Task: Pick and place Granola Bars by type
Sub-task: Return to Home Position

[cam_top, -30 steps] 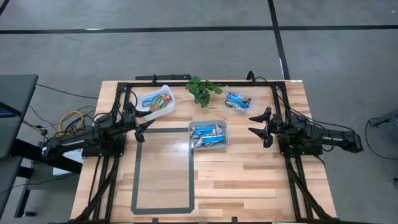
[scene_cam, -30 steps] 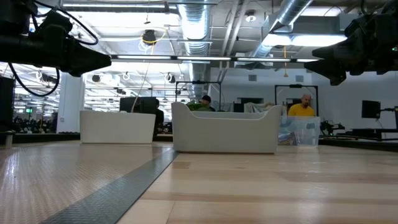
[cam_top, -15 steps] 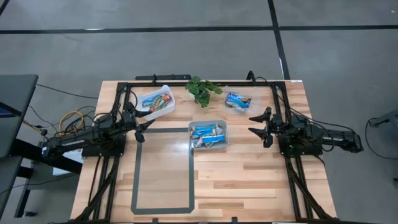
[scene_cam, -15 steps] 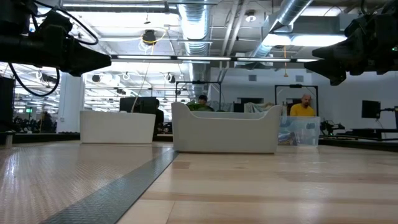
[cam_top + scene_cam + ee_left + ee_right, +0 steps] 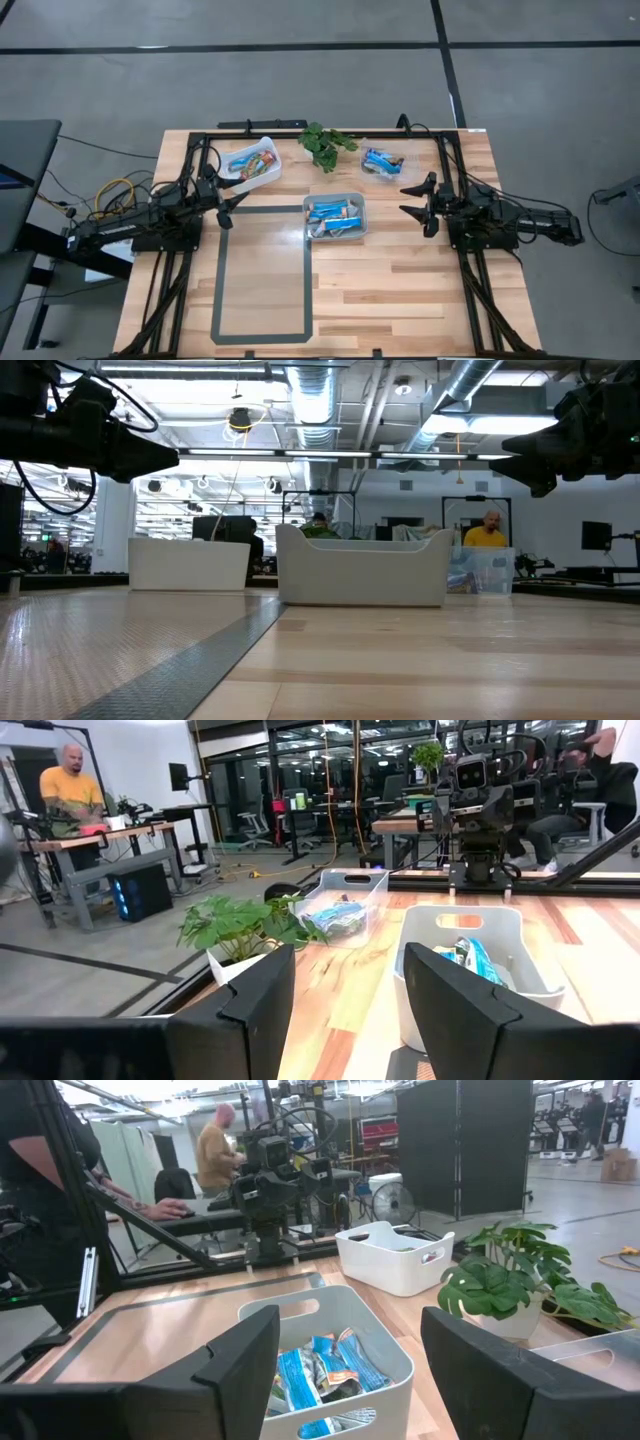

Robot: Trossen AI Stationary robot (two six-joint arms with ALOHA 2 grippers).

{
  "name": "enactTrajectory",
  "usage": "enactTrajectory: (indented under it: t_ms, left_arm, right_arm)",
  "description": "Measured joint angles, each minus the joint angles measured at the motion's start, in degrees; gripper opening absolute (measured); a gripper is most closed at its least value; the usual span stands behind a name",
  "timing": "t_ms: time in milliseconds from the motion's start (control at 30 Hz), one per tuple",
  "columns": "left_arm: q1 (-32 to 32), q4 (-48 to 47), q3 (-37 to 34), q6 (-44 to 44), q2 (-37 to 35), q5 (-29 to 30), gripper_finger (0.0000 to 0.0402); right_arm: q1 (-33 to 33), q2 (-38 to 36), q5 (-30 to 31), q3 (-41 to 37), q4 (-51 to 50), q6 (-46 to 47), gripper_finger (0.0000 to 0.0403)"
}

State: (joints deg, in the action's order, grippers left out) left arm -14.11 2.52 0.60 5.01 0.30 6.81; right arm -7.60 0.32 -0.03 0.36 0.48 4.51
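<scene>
Left gripper: fingers spread, nothing held, parked by left edge, pointing inward. White bin just beyond it, blue and red Granola Bars inside. Middle bin between both arms, blue and silver ones lying mostly crosswise. Clear bin with blue ones, nearer right gripper, also partly open, empty. No loose bars on table, so probably nothing left to reach for.
</scene>
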Motion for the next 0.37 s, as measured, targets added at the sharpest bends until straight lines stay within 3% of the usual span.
enactTrajectory:
  t_ms: [367]
  left_arm:
    - [0.0,0.0,0.0,0.1,0.0,0.0,0.0183]
  right_arm:
    - [0.0,0.0,0.0,0.0,0.0,0.0,0.0240]
